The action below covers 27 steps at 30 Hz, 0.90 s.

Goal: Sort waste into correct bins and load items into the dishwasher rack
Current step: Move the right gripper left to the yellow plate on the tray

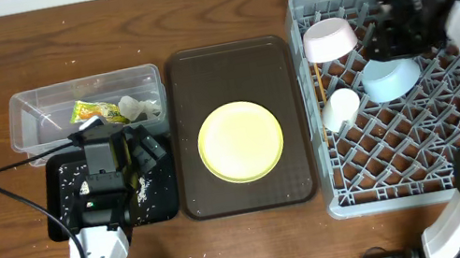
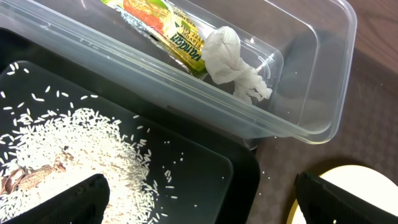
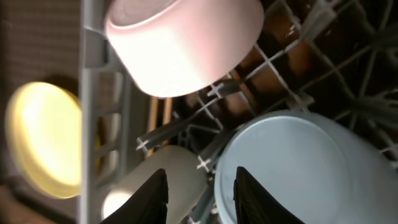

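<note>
The grey dishwasher rack (image 1: pixel 407 164) holds a white bowl (image 1: pixel 329 38) on its side, a light blue bowl (image 1: pixel 392 78) and a small white cup (image 1: pixel 339 110). Two wooden chopsticks (image 3: pixel 158 118) lie between the pegs by the rack's left wall. My right gripper (image 1: pixel 383 45) hovers over the rack, open part way, both fingers by the blue bowl's back edge. The yellow-green plate (image 1: pixel 241 141) lies on the brown tray. My left gripper (image 2: pixel 199 199) is wide open and empty above the black tray (image 2: pixel 205 168) with rice scraps (image 2: pixel 62 149). Wrapper (image 2: pixel 161 28) and tissue (image 2: pixel 233 62) lie in the clear tub (image 2: pixel 323 112).
The brown serving tray (image 1: pixel 227 58) sits between the bins and the rack. The clear tub (image 1: pixel 28 112) stands just behind the black tray (image 1: pixel 59 211). A black cable (image 1: pixel 15 200) runs left of the left arm. The right arm's white links hang over the rack's right side.
</note>
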Tool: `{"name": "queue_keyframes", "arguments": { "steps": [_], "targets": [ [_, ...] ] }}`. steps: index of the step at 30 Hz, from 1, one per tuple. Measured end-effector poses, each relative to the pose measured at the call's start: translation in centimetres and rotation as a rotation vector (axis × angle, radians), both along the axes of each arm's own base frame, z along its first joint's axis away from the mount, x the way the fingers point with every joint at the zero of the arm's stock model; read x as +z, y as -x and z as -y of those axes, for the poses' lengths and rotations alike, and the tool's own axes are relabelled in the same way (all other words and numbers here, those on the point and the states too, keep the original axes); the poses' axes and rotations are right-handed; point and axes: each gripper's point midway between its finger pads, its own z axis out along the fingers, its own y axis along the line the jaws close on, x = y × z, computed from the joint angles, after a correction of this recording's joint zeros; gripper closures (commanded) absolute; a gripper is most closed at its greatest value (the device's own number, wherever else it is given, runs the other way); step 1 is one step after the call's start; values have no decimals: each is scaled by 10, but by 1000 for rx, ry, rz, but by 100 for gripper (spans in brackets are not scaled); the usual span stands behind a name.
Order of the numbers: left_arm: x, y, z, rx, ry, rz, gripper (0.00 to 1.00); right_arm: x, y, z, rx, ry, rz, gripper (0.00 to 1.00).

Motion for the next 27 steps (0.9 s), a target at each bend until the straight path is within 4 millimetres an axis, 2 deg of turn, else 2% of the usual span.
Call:
{"name": "queue_keyframes", "arguments": {
  "steps": [3, 6, 9, 15, 17, 20, 23, 25, 27],
  "targets": [
    [0, 0, 0, 0, 0, 0, 2, -7, -1, 2, 6, 117, -7, 67],
    [0, 0, 0, 0, 0, 0, 2, -18, 4, 15, -33, 216, -38, 68],
    [0, 0, 0, 0, 0, 0, 2, -30, 15, 29, -86, 293, -93, 69],
    [0, 0, 0, 0, 0, 0, 2, -37, 45, 44, -127, 372, -220, 68],
    [0, 0, 0, 0, 0, 0, 2, -37, 49, 45, -135, 380, -233, 68],
    [0, 0, 0, 0, 0, 0, 2, -32, 49, 46, -148, 386, -222, 68],
    [0, 0, 0, 0, 0, 0, 2, -18, 48, 44, -160, 380, -183, 67],
    [0, 0, 0, 0, 0, 0, 2, -3, 48, 37, -159, 356, -138, 66],
    [0, 0, 0, 0, 0, 0, 2, 15, 47, 21, -138, 303, -79, 66]
  ]
}}
